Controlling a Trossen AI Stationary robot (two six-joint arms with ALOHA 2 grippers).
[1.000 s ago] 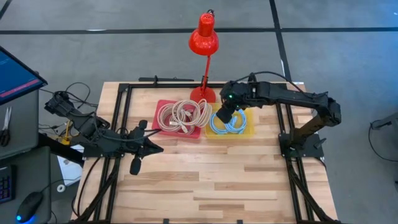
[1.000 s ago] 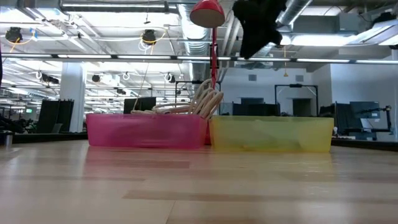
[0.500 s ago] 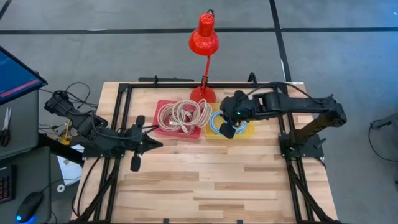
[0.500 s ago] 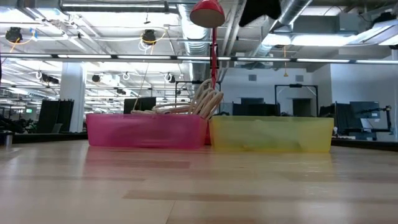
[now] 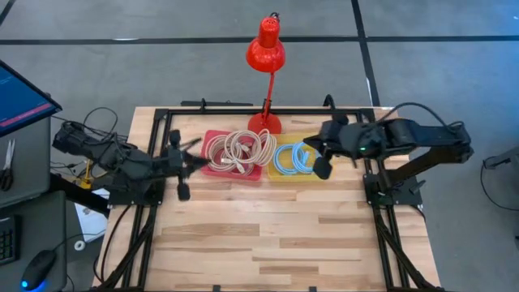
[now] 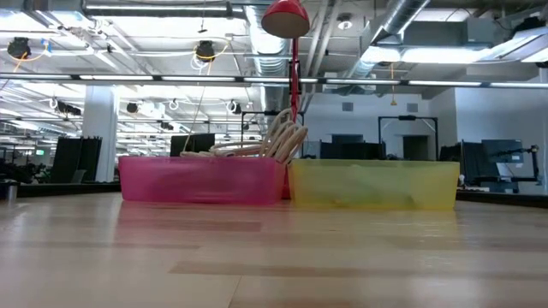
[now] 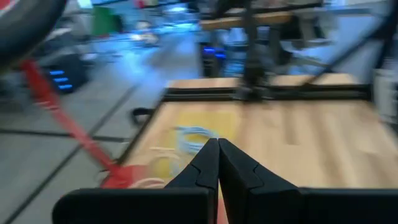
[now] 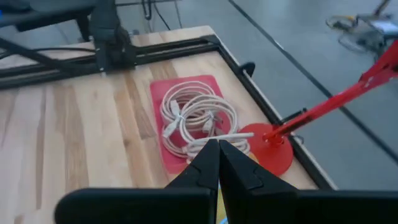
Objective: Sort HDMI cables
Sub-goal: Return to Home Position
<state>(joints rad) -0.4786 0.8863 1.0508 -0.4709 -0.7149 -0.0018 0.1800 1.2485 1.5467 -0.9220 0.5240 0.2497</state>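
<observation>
Several beige HDMI cable coils (image 5: pixel 237 151) lie heaped in the red tray (image 5: pixel 209 136); one loop (image 6: pixel 288 137) sticks up above its rim. Two light blue coils (image 5: pixel 292 159) lie in the yellow tray (image 5: pixel 324 172) beside it. My right gripper (image 5: pixel 309 148) hangs shut at the yellow tray's right end, with nothing between its fingers (image 8: pixel 217 158). My left gripper (image 5: pixel 196 159) is shut too, just left of the red tray and pointing toward it, also with nothing between its fingers (image 7: pixel 217 158). Neither gripper shows in the low view.
A red desk lamp (image 5: pixel 265 47) stands with its base (image 5: pixel 263 123) just behind the two trays. Black frame rails (image 5: pixel 162 138) run along the table's left, right and far sides. Bare wood (image 5: pixel 268 235) fills the table's near half.
My right gripper has risen from over the yellow tray, left the low view and drawn back toward the table's right edge. My left gripper has swung toward the far edge, coming up beside the red tray. The coils have stayed put.
</observation>
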